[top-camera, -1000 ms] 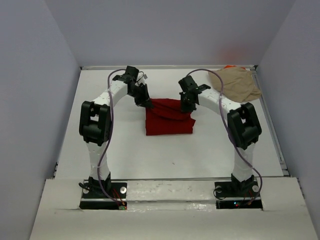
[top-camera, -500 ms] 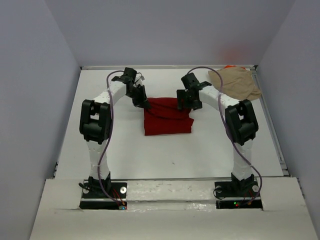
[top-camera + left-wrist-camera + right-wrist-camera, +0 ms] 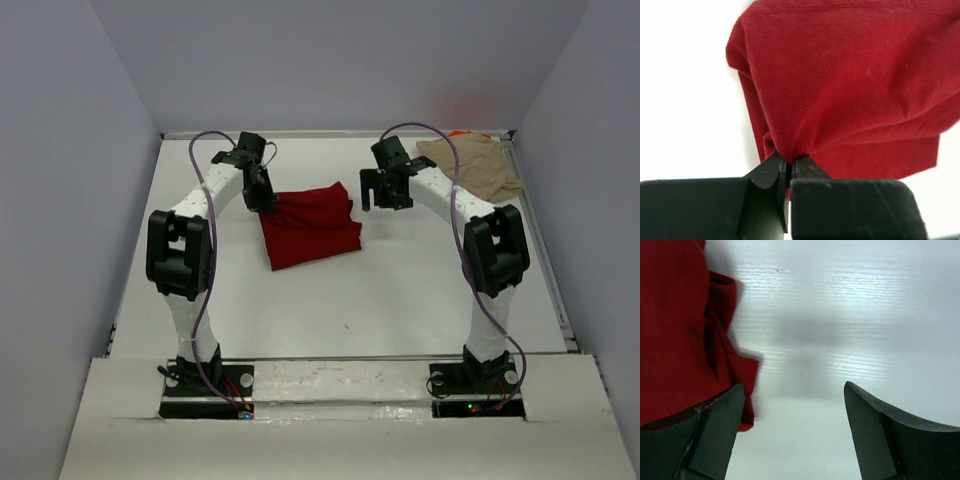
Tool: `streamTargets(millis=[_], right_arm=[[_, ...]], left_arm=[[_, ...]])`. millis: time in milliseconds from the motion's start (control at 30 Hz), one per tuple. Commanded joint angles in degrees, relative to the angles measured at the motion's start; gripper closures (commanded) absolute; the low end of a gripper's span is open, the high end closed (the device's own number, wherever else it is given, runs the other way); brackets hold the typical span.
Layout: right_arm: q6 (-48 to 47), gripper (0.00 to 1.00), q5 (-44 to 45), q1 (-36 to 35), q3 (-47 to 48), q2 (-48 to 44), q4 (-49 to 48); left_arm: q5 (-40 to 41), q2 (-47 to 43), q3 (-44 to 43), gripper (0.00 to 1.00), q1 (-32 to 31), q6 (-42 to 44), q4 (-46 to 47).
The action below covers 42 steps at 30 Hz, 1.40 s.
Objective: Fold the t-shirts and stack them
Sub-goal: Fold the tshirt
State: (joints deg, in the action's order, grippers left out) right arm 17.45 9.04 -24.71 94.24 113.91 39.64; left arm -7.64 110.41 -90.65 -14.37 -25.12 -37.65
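A folded dark red t-shirt (image 3: 308,225) lies mid-table, skewed with its right end turned toward the back. My left gripper (image 3: 262,200) is shut on that shirt's upper left corner; in the left wrist view the red cloth (image 3: 850,85) bunches into the pinched jaws of the left gripper (image 3: 788,165). My right gripper (image 3: 385,192) hovers open just right of the shirt, with bare table between the jaws of the right gripper (image 3: 795,395) and the red edge (image 3: 675,340) at its left. A crumpled tan t-shirt (image 3: 472,166) sits at the back right with an orange sliver (image 3: 460,133) behind it.
White table (image 3: 400,290) bounded by a raised back rim (image 3: 330,133) and side walls. Both arm bases (image 3: 205,385) stand at the near edge. The tan pile lies close behind the right arm's elbow.
The right gripper opened and let go of the red shirt, then drew back to the right. The left gripper dragged its corner leftward, skewing the folded shirt.
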Motion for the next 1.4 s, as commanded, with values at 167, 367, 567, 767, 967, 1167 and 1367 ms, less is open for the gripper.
streamTargets(millis=[167, 367, 567, 767, 967, 1167, 1367], right_arm=[[-1.9, 0.14, -0.2, 0.5, 0.9, -2.9, 0.4], [-2.4, 0.14, -1.0, 0.5, 0.9, -3.6, 0.4], [-3.3, 0.14, -0.3, 1.0, 0.3, -4.2, 0.4], [-3.1, 0.14, -1.1, 1.0, -0.3, -3.8, 0.0], [-3.5, 0.14, -1.2, 1.0, -0.4, -4.2, 0.0], [-3.8, 0.16, -2.1, 1.0, -0.4, -4.5, -0.3], [-3.8, 0.52, -2.4, 1.0, 0.0, -3.3, -0.5]], left_arm=[[-1.6, -0.4, 2.8, 0.68, 0.0, 0.7, 0.0], [-19.8, 0.0, 10.9, 0.30, 0.7, -0.9, 8.5], [-18.8, -3.1, 15.2, 0.21, 1.5, -5.9, 11.2], [-2.7, -6.3, 12.4, 0.21, 2.2, -8.3, 4.4], [10.1, -10.6, 9.0, 0.21, 2.3, -10.0, 0.5], [5.2, -15.7, 5.0, 0.22, 2.1, -8.6, 1.2], [-6.0, -14.5, 2.1, 0.57, 2.0, -5.7, 5.4]])
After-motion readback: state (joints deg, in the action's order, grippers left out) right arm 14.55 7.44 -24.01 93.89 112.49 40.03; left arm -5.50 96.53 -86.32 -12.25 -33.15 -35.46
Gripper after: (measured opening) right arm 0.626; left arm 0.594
